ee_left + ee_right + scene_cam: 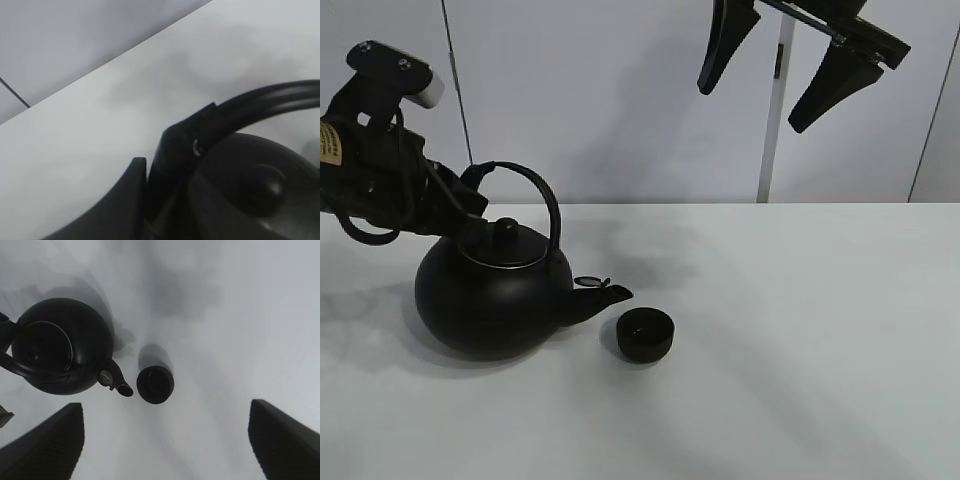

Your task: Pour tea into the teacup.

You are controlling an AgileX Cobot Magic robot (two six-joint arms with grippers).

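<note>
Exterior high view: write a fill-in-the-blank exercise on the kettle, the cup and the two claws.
1. The left claw is shut on the arched ____ of the big round black kettle.
2. The small, low matte-black teacup stands on the white table just beyond the kettle's ____.
3. The right claw hangs high above the table with its jaws ____, holding nothing.
Missing words: handle; spout; open.

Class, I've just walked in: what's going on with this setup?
The left gripper is shut on the arched handle of the black kettle. The kettle sits on the white table, its spout pointing at the small teacup beside it. The right gripper hangs open high above, holding nothing. No pouring yet.
</note>
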